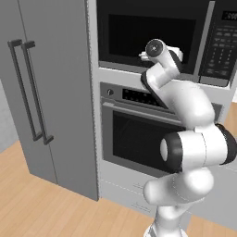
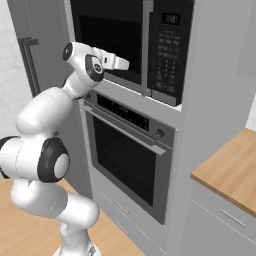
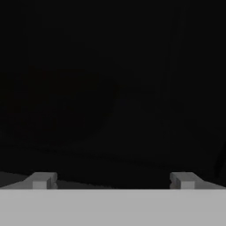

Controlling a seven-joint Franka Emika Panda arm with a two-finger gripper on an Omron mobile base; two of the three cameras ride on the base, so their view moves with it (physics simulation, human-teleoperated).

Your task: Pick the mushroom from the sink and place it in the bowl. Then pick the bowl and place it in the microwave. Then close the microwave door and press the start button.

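Observation:
The microwave (image 1: 152,37) (image 2: 130,35) is built in above the oven, and its dark door (image 1: 148,41) (image 2: 110,35) looks shut, its handle beside the button panel (image 1: 222,44) (image 2: 167,50). My gripper (image 2: 124,63) (image 1: 178,52) is held level right in front of the door's lower window. In the hand view the gripper (image 3: 112,181) is open, its fingertips (image 3: 42,180) wide apart with nothing between them. Ahead is near-black, with a faint dark reddish round shape (image 3: 57,106) at left that may be the bowl. The mushroom and the sink are out of view.
The larger oven (image 1: 139,139) (image 2: 130,155) with its bar handle sits directly below the microwave. Tall grey doors with long handles (image 1: 32,92) stand to the left. A wooden counter (image 2: 230,170) lies at right. Wooden floor spreads in front.

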